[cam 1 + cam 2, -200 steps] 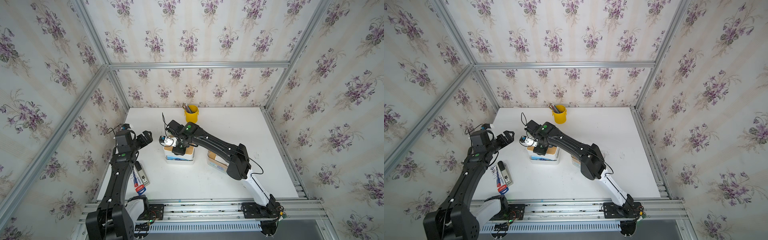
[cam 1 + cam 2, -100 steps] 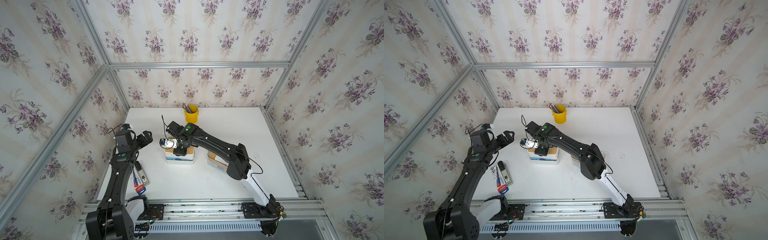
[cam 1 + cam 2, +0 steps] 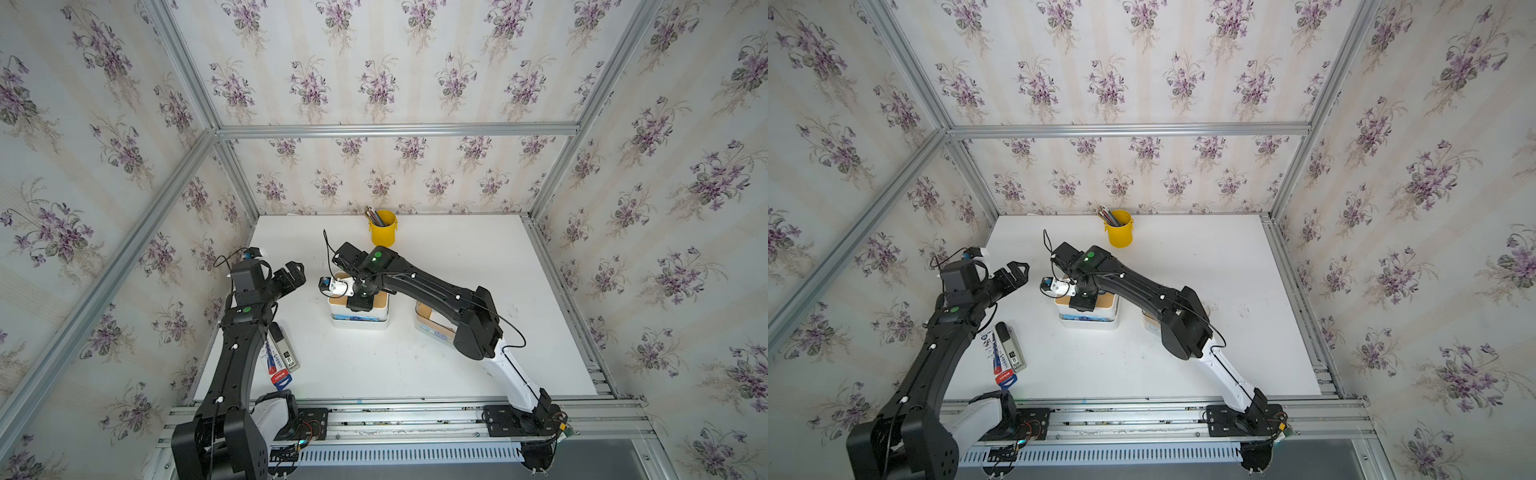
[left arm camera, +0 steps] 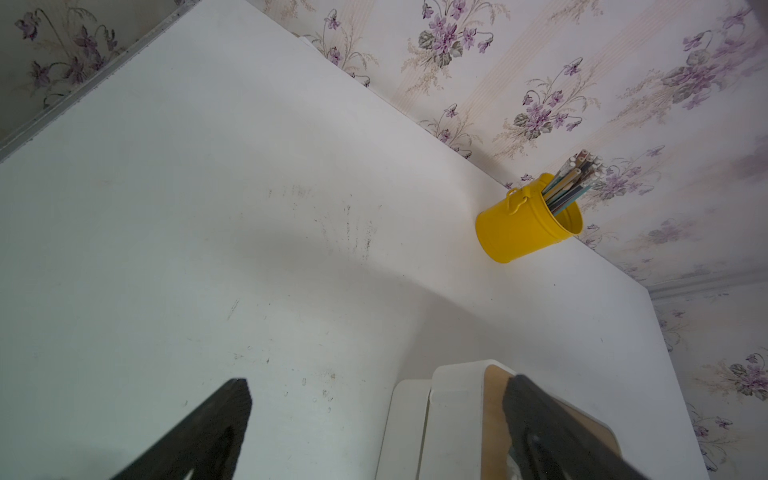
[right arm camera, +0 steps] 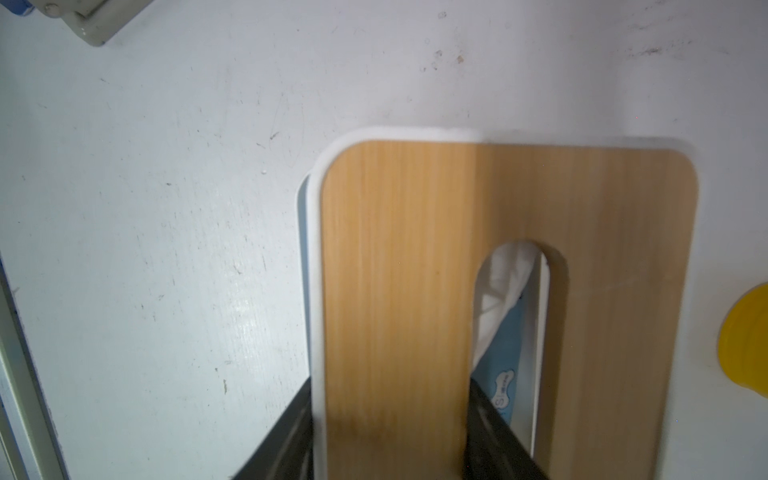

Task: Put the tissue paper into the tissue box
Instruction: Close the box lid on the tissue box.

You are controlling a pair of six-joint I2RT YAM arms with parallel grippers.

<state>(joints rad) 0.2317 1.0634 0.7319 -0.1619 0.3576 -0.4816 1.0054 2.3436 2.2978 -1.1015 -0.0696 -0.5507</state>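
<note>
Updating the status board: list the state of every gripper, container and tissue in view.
tissue box: upright, wooden lid not yet on.
tissue paper: inside, visible through the lid.
right gripper: shut on the tissue box's lid.
left gripper: open, empty.
yellow cup: upright, holding pencils.

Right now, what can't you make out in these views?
- Tissue pack: right wrist view, only a strip shows through the slot in the wooden lid.
- Right tool: both top views, its own wrist covers the tips.
- Second box: top views, right arm hides most.
- Stationery packs: print too small to read.
</note>
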